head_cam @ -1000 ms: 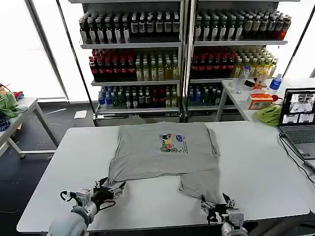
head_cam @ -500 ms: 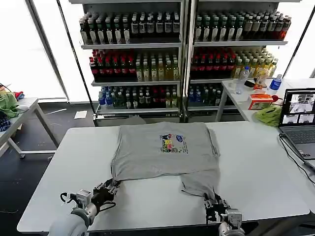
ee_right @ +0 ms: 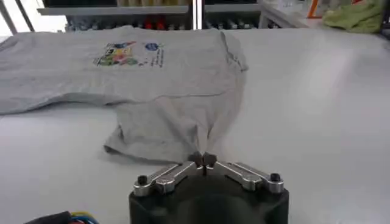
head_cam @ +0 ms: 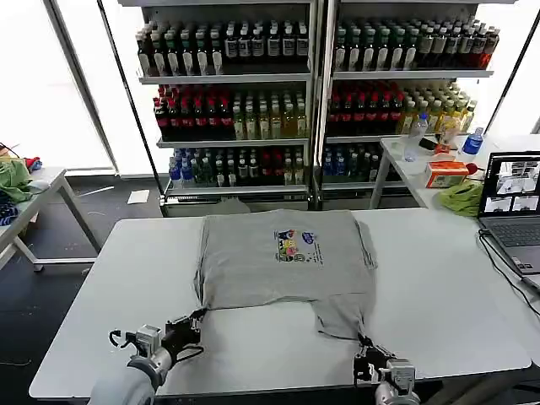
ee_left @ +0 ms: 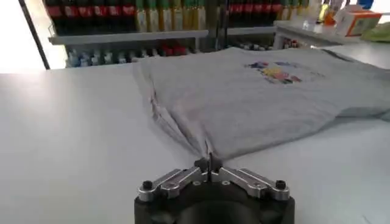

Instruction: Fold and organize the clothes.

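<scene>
Two tools sit at the near edge of the table (head_cam: 101, 278) in the head view — the left tool (head_cam: 187, 326) at the shirt's near left corner, the right tool (head_cam: 369, 353) at the tip of a flap that hangs toward the robot. The shirt (head_cam: 283, 257) lies print-up at mid-table, running away from both tools toward the shelves, so any fold must carry the near hem forward. Against a second ago, both tools sit almost where they were, and the near part looks much the same.

Left wrist view: the left tool (ee_left: 210, 171) is closed, pinching the shirt (ee_left: 256, 91) at a corner pulled to a point.

Right wrist view: the right tool (ee_right: 204, 163) is closed too, gripping the gathered flap of the shirt (ee_right: 177, 73).
</scene>
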`<action>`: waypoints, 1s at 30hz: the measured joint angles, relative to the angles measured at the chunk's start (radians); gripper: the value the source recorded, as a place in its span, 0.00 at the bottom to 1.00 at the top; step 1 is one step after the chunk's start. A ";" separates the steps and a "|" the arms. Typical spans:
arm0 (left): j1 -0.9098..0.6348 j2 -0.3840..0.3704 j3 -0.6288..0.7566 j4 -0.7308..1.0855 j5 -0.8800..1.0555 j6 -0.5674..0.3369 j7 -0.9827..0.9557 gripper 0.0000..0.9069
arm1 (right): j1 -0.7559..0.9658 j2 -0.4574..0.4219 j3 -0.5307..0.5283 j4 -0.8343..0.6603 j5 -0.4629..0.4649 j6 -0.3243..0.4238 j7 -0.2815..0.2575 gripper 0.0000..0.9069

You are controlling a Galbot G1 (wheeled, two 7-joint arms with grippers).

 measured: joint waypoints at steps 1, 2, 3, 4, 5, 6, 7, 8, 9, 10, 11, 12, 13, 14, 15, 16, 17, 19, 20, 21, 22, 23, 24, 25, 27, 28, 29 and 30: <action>-0.002 0.000 -0.002 -0.002 0.000 -0.001 -0.001 0.00 | 0.003 0.002 0.003 0.006 -0.002 0.000 -0.001 0.00; -0.003 0.001 -0.004 -0.006 0.000 -0.003 -0.001 0.00 | 0.006 0.003 0.005 0.011 -0.003 0.000 -0.002 0.00; -0.005 0.002 -0.006 -0.010 -0.001 -0.005 -0.001 0.00 | 0.008 0.005 0.006 0.015 -0.004 0.000 -0.004 0.00; -0.006 0.003 -0.008 -0.013 -0.001 -0.008 -0.001 0.00 | 0.011 0.007 0.008 0.020 -0.006 0.000 -0.005 0.00; -0.008 0.003 -0.009 -0.018 -0.002 -0.010 -0.001 0.00 | 0.015 0.008 0.009 0.025 -0.008 0.000 -0.007 0.00; -0.010 0.002 -0.012 -0.023 -0.003 -0.014 -0.001 0.00 | 0.019 0.010 0.011 0.030 -0.010 0.000 -0.008 0.00; -0.012 0.001 -0.015 -0.027 -0.004 -0.017 -0.003 0.00 | 0.025 0.012 0.013 0.035 -0.013 0.000 -0.010 0.00; -0.015 0.000 -0.018 -0.032 -0.005 -0.020 -0.004 0.00 | 0.030 0.013 0.014 0.039 -0.016 0.000 -0.012 0.00; -0.017 0.000 -0.020 -0.037 -0.006 -0.024 -0.004 0.00 | 0.036 0.014 0.015 0.042 -0.019 0.000 -0.014 0.00; -0.019 0.000 -0.023 -0.040 -0.008 -0.027 -0.004 0.00 | 0.044 0.015 0.016 0.043 -0.023 0.000 -0.017 0.00; -0.022 0.000 -0.025 -0.043 -0.008 -0.030 -0.004 0.00 | 0.051 0.016 0.017 0.044 -0.026 0.000 -0.020 0.00; -0.024 0.001 -0.026 -0.045 -0.009 -0.032 -0.003 0.00 | 0.058 0.018 0.018 0.045 -0.030 0.001 -0.022 0.00; -0.026 0.001 -0.028 -0.046 -0.011 -0.036 -0.003 0.00 | 0.067 0.020 0.019 0.046 -0.034 0.001 -0.026 0.00; -0.029 0.002 -0.030 -0.046 -0.012 -0.039 -0.003 0.00 | 0.076 0.021 0.020 0.046 -0.039 0.001 -0.030 0.00; -0.033 0.003 -0.032 -0.047 -0.013 -0.042 -0.003 0.00 | 0.085 0.023 0.020 0.046 -0.044 0.001 -0.033 0.00; -0.035 0.003 -0.033 -0.048 -0.015 -0.045 -0.003 0.00 | 0.096 0.025 0.021 0.045 -0.050 0.002 -0.036 0.00; -0.039 0.003 -0.034 -0.048 -0.018 -0.048 -0.003 0.00 | 0.106 0.027 0.021 0.043 -0.056 0.002 -0.038 0.00; -0.046 0.002 -0.034 -0.047 -0.022 -0.054 -0.003 0.00 | 0.131 0.028 0.021 0.037 -0.064 0.002 -0.044 0.00; -0.052 0.001 -0.033 -0.045 -0.025 -0.056 -0.003 0.00 | 0.144 0.029 0.021 0.033 -0.067 0.002 -0.047 0.00; -0.057 0.000 -0.032 -0.044 -0.027 -0.058 -0.003 0.00 | 0.157 0.029 0.021 0.029 -0.071 0.002 -0.050 0.00; -0.062 -0.001 -0.031 -0.043 -0.029 -0.060 -0.003 0.00 | 0.172 0.029 0.020 0.023 -0.074 0.002 -0.054 0.00; -0.069 -0.003 -0.029 -0.040 -0.032 -0.062 -0.004 0.00 | 0.186 0.030 0.017 0.018 -0.075 0.002 -0.056 0.00; -0.075 -0.005 -0.027 -0.037 -0.035 -0.063 -0.004 0.00 | 0.200 0.031 0.016 0.012 -0.076 0.002 -0.056 0.00; -0.081 -0.006 -0.025 -0.035 -0.037 -0.064 -0.004 0.00 | 0.217 0.033 0.013 0.004 -0.077 0.002 -0.057 0.00; -0.096 -0.010 -0.020 -0.027 -0.045 -0.065 -0.005 0.00 | 0.246 0.036 0.009 -0.010 -0.078 0.002 -0.060 0.00; -0.104 -0.011 -0.019 -0.023 -0.050 -0.066 -0.006 0.00 | 0.263 0.038 0.007 -0.018 -0.078 0.002 -0.061 0.00; -0.112 -0.012 -0.018 -0.017 -0.054 -0.066 -0.008 0.00 | 0.279 0.039 0.004 -0.027 -0.078 0.002 -0.062 0.00; -0.120 -0.012 -0.018 -0.010 -0.059 -0.066 -0.011 0.00 | 0.295 0.039 0.002 -0.037 -0.078 0.002 -0.063 0.00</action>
